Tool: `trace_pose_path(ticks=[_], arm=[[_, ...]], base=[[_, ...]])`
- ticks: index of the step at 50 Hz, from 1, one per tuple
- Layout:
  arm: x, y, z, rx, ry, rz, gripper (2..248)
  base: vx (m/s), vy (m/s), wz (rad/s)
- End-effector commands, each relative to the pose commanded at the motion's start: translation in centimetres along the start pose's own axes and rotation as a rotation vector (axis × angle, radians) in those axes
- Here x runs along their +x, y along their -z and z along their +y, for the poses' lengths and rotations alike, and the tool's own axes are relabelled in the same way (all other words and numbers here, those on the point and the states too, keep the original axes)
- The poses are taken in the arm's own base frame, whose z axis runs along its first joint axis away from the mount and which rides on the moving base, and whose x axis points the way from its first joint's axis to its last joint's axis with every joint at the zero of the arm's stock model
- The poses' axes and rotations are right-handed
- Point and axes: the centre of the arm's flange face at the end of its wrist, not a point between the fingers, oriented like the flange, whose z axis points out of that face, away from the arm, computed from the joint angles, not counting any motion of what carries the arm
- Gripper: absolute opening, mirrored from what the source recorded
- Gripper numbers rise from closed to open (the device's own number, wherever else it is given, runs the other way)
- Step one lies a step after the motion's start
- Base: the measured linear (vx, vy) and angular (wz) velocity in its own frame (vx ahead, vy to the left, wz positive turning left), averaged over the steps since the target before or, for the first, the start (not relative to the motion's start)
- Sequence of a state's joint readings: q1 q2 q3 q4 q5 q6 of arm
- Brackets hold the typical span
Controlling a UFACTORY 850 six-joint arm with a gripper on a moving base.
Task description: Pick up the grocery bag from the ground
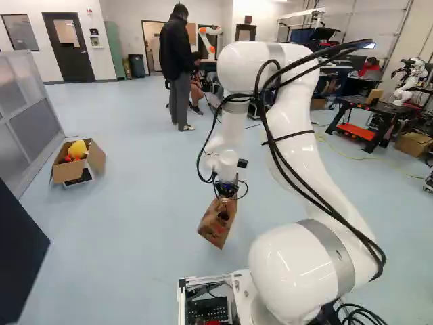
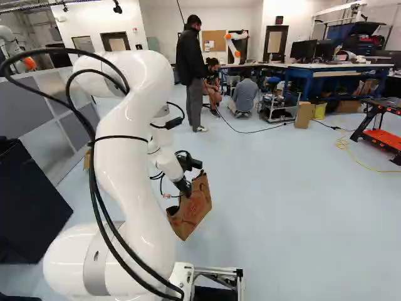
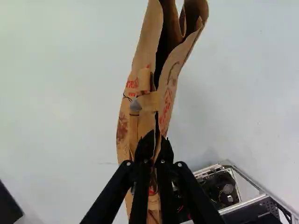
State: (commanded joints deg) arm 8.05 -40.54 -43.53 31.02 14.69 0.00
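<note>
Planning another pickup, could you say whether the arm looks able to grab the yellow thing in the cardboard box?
Probably not: the box is open, but the gripper holds the grocery bag.

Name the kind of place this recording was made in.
Probably a robotics lab or workshop: another robot arm stands at the back, a long blue workbench holds monitors, and a wheeled tool cart is at the right of the right base view.
</note>
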Motion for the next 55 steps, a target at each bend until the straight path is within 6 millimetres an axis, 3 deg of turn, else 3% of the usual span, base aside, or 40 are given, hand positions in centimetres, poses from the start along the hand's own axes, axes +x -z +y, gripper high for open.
trace_pose_path(ticks=[23,55], arm=[[0.4,6.2,0.8,0.042,-0.011,0.081,22],[2.0,14.5,2.0,0.109,-0.039,0.361,22]], base=[[0.000,0.000,0.000],[0.000,0.000,0.000]])
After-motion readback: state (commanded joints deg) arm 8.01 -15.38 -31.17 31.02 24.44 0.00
